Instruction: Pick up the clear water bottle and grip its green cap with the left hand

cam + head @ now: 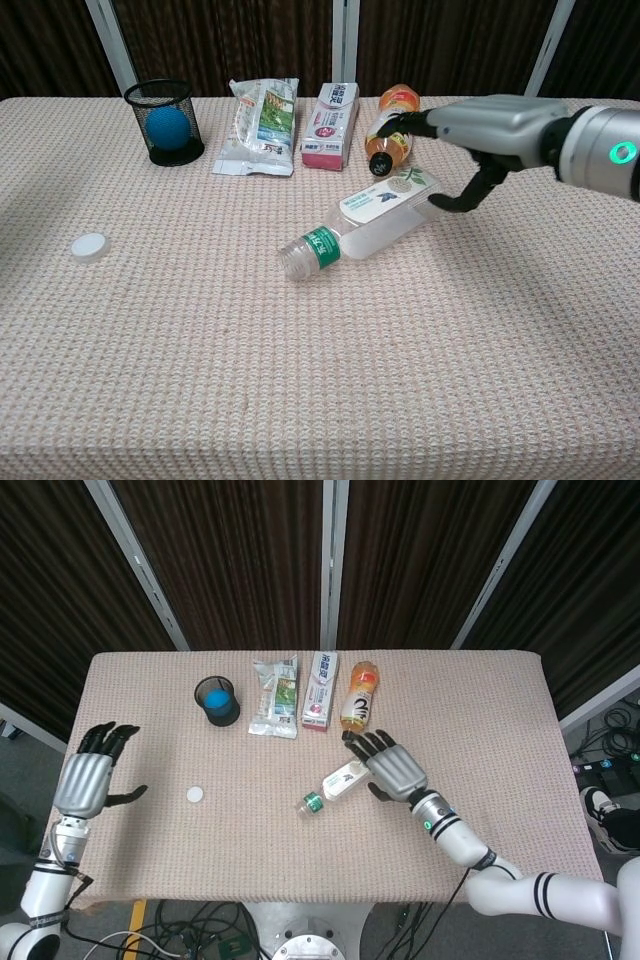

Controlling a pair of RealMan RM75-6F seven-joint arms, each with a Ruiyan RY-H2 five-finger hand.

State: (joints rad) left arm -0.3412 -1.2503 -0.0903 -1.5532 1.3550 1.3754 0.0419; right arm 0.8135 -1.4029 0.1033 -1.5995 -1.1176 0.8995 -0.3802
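Note:
The clear water bottle (pixel 336 784) (pixel 362 222) lies on its side on the table, uncapped, its green-banded neck pointing toward the front left. Its white cap (pixel 195 794) (pixel 90 246) lies apart on the cloth at the left. My right hand (pixel 392 766) (pixel 485 125) hovers open just beside the bottle's base, fingers spread, not holding it. My left hand (pixel 88 779) is open near the table's left edge, well left of the cap; the chest view does not show it.
Along the back stand a black mesh cup (pixel 216 700) with a blue ball, a snack packet (pixel 275 696), a toothpaste box (pixel 320 689) and an orange drink bottle (pixel 359 695). The table cloth (pixel 500 720) has bare room at the right and front.

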